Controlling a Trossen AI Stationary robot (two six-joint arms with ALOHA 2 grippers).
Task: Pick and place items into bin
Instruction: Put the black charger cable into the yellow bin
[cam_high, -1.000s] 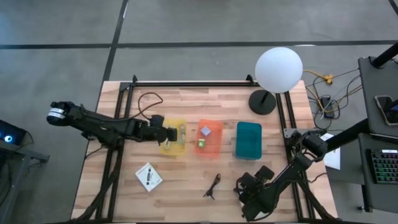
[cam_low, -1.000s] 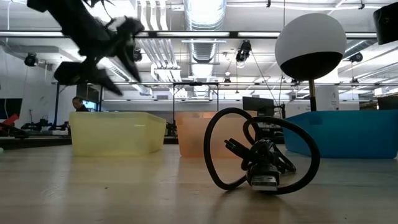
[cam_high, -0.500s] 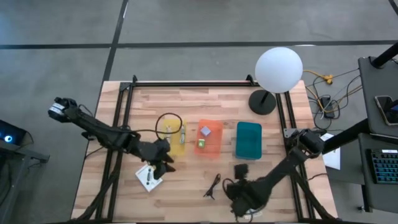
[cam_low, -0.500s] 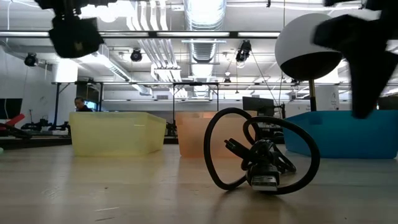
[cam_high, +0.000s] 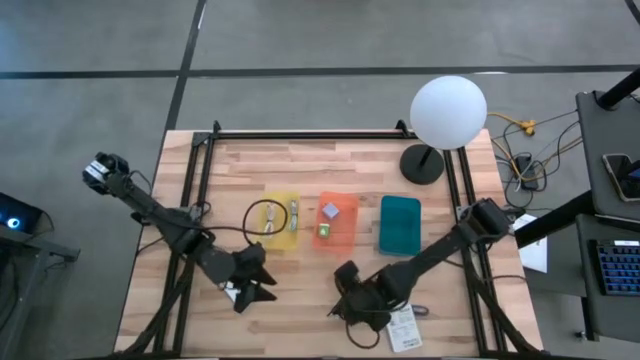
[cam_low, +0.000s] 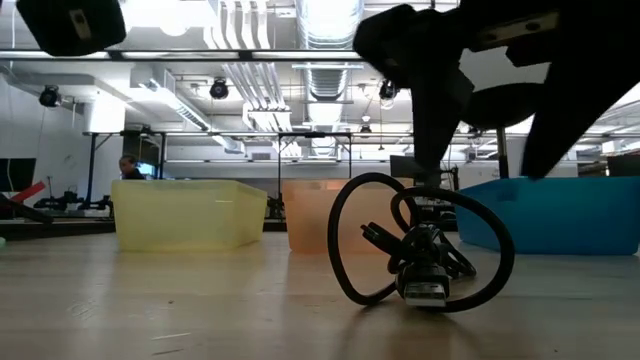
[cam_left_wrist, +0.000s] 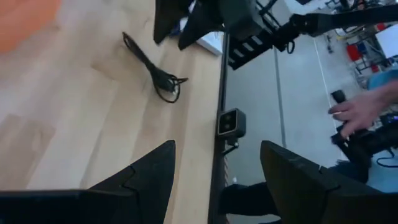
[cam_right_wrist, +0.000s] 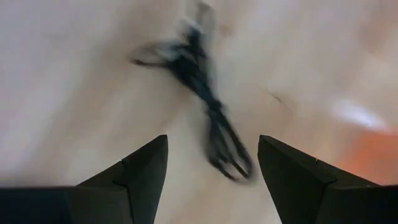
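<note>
A black cord loop (cam_high: 340, 300) lies on the wood near the table's near edge and stands on its coil in the low view (cam_low: 420, 250). My right gripper (cam_high: 347, 282) hangs open just above it, fingers either side (cam_right_wrist: 211, 140), touching nothing. My left gripper (cam_high: 260, 286) is open (cam_left_wrist: 214, 146) over a white printed card (cam_high: 232, 291), which it mostly hides. A second white card (cam_high: 403, 325) lies under the right arm. A thin coiled cable (cam_high: 263, 215) rests in the yellow bin (cam_high: 290, 238). Small cubes sit in the orange bin (cam_high: 337, 222).
A teal bin (cam_high: 400, 225) stands right of the orange one. The white globe lamp (cam_high: 447, 112) stands on its black base at the far right corner. A person's hand (cam_left_wrist: 354, 112) shows beyond the table's edge. Bare wood lies between the two grippers.
My left gripper has left the yellow bin, where the thin cable now lies, and swung toward the near edge, over the white card. My right gripper has travelled left along the near edge to the black cord, uncovering a second white card behind it.
</note>
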